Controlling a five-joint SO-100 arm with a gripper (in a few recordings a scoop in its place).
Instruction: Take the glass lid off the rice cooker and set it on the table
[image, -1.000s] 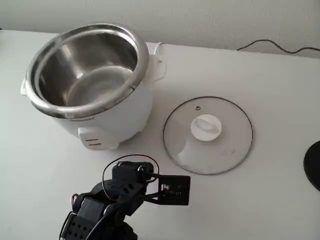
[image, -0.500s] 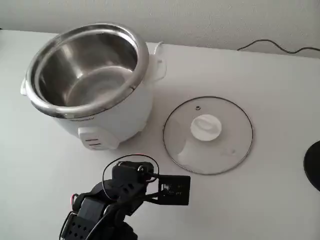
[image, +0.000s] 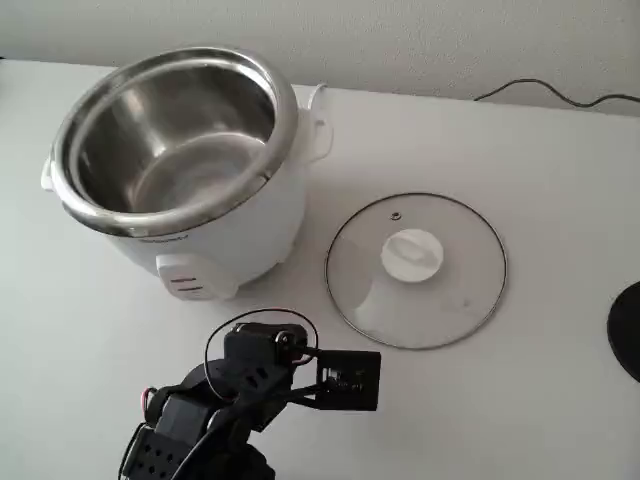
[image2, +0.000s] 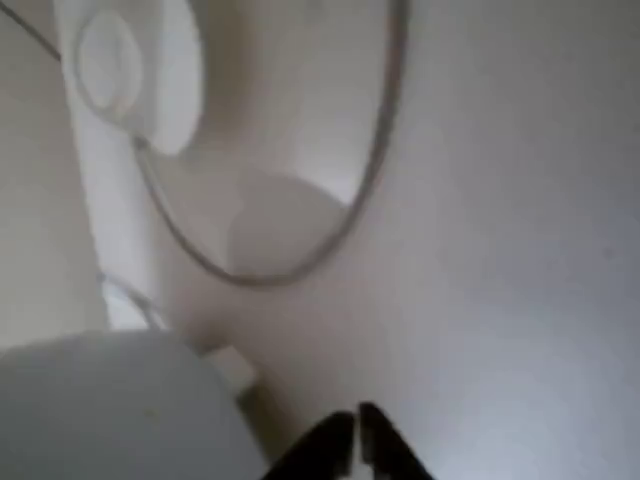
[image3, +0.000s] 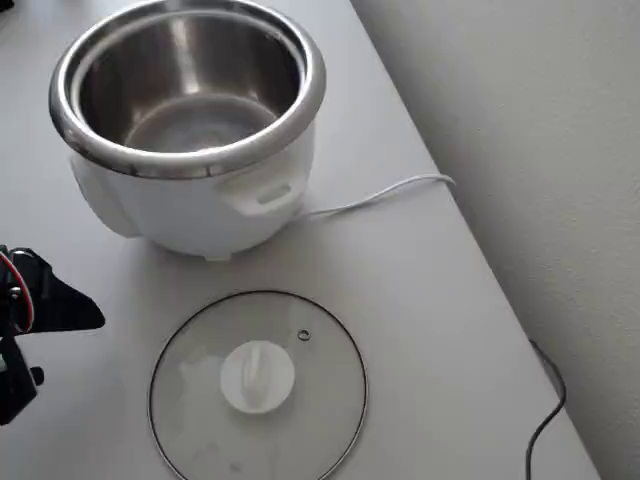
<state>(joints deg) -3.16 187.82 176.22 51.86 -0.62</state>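
White bench: lid lies flat right of open cooker, apart from it; end effector pressed together, empty; glass looks stiff, slick, breakable, so grip knob.

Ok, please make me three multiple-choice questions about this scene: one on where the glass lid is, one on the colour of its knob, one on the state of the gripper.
1. Where is the glass lid?
A. On the rice cooker
B. Flat on the table, beside the cooker
C. Held in the gripper

2. What colour is the lid's knob?
A. Black
B. Red
C. White

3. In what state is the gripper?
A. Shut, holding nothing
B. Wide open
C. Shut on the lid's knob

Answers:
1. B: the lid lies on the table, apart from the rice cooker, whose steel pot is uncovered.
2. C: the knob is white in the fixed and overhead views.
3. A: in the wrist view the fingertips nearly touch, with nothing between them.
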